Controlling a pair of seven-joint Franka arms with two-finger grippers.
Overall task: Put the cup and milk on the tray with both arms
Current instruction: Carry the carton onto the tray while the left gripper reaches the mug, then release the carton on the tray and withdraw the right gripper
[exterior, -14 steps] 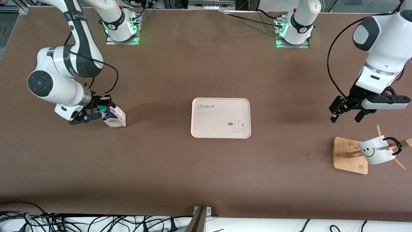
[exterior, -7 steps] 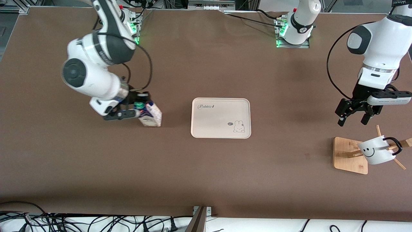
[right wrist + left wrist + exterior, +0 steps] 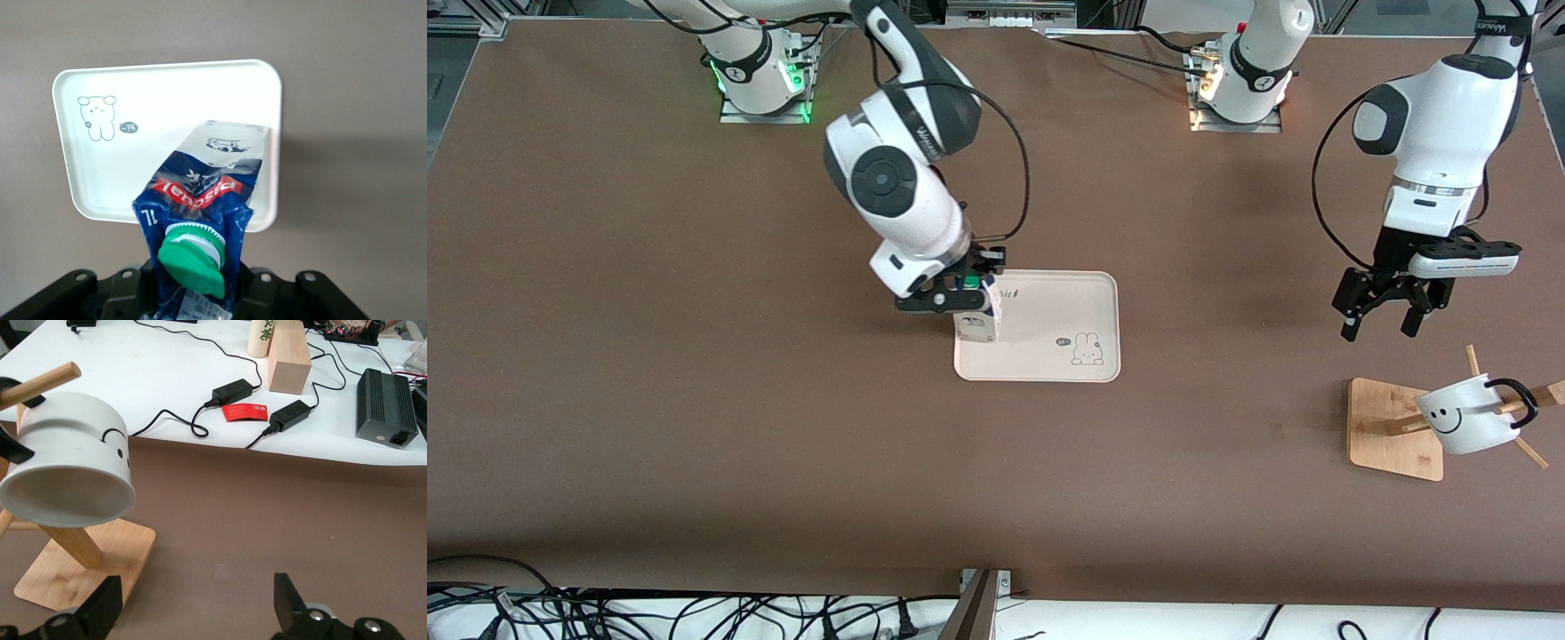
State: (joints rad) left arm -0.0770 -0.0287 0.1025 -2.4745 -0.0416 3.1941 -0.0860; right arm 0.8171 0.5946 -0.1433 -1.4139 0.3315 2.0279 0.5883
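Front view: the right tool grips the milk by its top, over the tray's end toward the right arm. The left tool hangs wide open over bare worktop, near the cup, which hangs on a wooden rack nearer the camera.
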